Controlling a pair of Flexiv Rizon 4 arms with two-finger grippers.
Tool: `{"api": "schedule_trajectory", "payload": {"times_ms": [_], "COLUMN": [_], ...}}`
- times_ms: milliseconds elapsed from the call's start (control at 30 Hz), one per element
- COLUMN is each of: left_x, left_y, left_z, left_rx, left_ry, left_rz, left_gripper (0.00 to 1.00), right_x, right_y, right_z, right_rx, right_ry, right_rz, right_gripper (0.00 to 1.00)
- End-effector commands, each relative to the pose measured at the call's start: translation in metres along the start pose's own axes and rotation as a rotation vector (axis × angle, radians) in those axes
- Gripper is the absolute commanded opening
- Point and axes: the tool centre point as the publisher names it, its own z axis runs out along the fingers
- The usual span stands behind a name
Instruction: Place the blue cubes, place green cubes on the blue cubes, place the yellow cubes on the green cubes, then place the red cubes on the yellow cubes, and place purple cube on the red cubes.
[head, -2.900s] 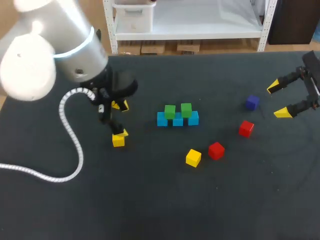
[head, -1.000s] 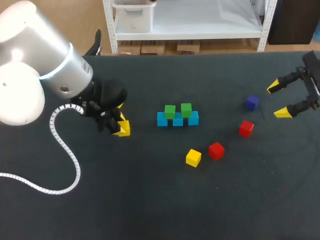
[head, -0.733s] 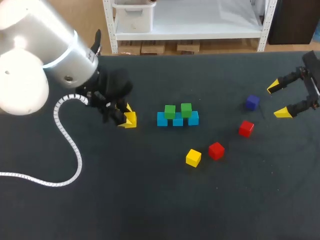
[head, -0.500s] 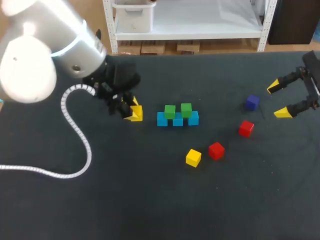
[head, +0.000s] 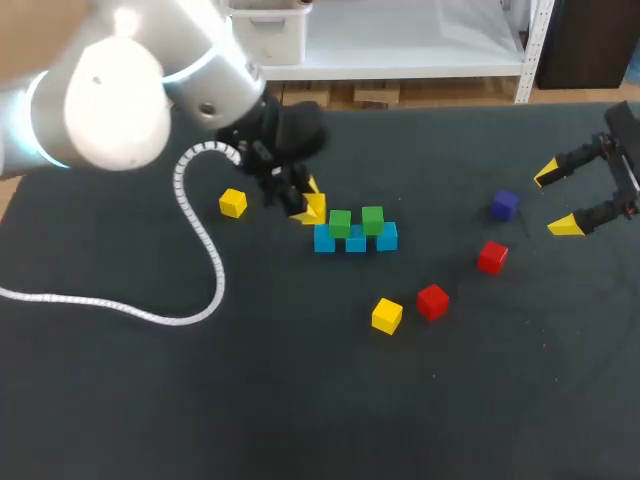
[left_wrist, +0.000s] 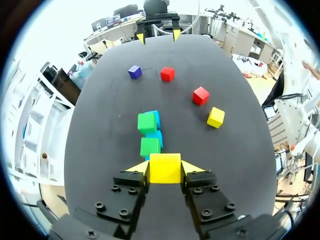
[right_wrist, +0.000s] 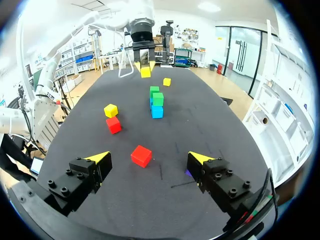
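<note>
The left gripper (left_wrist: 165, 169) is closed on a yellow cube (left_wrist: 165, 168). Its two yellow-tipped fingers (left_wrist: 137, 167) press opposite faces of the cube, which fills the gap between them. In the head view the held cube is just beside the left end of the stack, close to the nearer green cube. The stack is made up of three blue cubes (head: 356, 242) in a slightly spaced row on the table, with two green cubes (head: 340, 223) resting on top, slightly apart from each other. The right gripper (head: 558, 199) is at the right edge of the table with its fingers spread wide and holding nothing. In the right wrist view a red cube (right_wrist: 141, 155) lies on the surface ahead of the open tips and touches neither. The purple cube (head: 504, 205) lies near the right gripper. A second red cube (head: 432, 300) lies just beside a second yellow cube (head: 386, 315), in front of the stack. A third yellow cube (head: 232, 203) lies left of the left gripper, apart from it. The table (head: 300, 400) has a dark matte surface. A white coiled cable (head: 205, 275) from the left arm hangs above it.
</note>
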Motion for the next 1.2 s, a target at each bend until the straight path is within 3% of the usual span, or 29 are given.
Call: {"api": "schedule_trajectory", "payload": {"times_ms": [33, 667, 1200], "left_x": [-0.010, -0.035, -0.033], "left_y": [0.013, 0.030, 0.039], "left_z": [0.008, 0.034, 0.046], "left_rx": [0.034, 0.060, 0.075], "left_ry": [0.005, -0.024, -0.017], "left_rz": [0.014, 0.061, 0.038], "left_gripper": [0.00, 0.00, 0.00], "right_x": [0.000, 0.000, 0.000], "right_y": [-0.001, -0.001, -0.001], "right_z": [0.001, 0.001, 0.001], "right_rx": [-0.001, -0.001, -0.001], "right_ry": [-0.002, -0.002, -0.002], "right_rz": [-0.001, -0.001, -0.001], "right_gripper": [1.00, 1.00, 1.00]}}
